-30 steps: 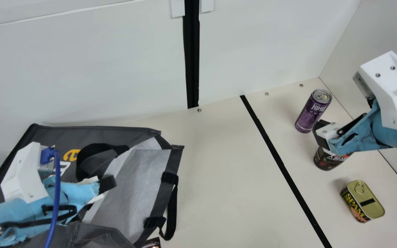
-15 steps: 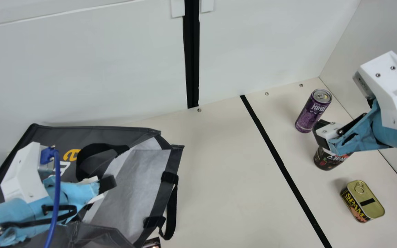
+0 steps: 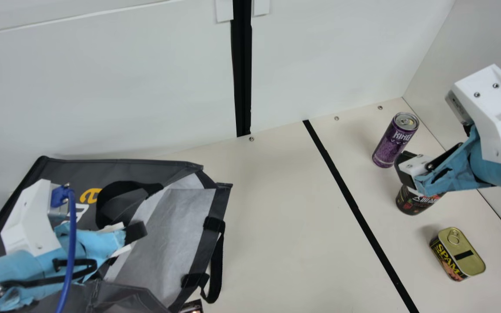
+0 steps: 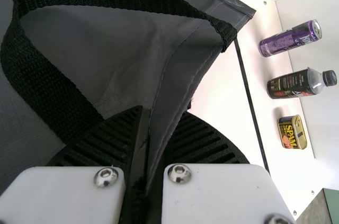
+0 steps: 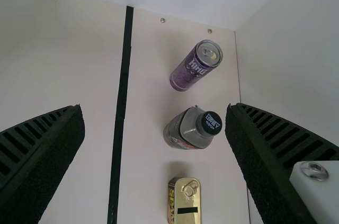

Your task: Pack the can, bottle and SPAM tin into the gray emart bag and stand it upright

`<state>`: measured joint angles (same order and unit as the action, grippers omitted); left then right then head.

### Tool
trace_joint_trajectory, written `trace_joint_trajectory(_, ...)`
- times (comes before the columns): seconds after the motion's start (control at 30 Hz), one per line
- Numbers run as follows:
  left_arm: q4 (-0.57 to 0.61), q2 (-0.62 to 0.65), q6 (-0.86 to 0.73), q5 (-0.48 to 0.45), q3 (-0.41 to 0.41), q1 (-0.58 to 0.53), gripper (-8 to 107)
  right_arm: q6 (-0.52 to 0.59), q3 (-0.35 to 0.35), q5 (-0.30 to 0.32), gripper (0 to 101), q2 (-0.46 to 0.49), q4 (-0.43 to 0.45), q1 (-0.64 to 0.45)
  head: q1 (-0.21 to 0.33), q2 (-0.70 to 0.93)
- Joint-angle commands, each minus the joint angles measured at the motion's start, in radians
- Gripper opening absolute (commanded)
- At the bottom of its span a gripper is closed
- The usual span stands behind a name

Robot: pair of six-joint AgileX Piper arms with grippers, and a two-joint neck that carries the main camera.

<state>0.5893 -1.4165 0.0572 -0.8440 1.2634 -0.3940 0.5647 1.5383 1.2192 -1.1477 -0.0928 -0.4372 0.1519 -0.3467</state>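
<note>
Left hand (image 3: 135, 231) clamps the gray emart bag (image 3: 120, 167) by its edge. Right hand (image 3: 404, 170) gapes above the bottle (image 3: 413, 202), bench (image 3: 276, 217) stretching between.

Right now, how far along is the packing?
Nothing looks packed yet: the can, bottle and SPAM tin sit outside the bag. The left hand pinches the bag's edge; the right hand is open and empty near the bottle. Left: loading all three, then standing the leaning bag upright.
</note>
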Motion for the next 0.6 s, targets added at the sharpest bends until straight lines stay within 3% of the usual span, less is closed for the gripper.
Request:
trace_joint_trajectory(0.0,0.000,0.000,0.000,0.000,0.000,0.000,-8,0.000,0.000,0.000,95,0.000,0.000,0.000,0.023,-0.002)
trace_joint_trajectory(0.57,0.000,0.000,0.000,0.000,0.000,0.000,-8,0.000,0.000,0.000,95,0.000,0.000,0.000,0.023,-0.002)
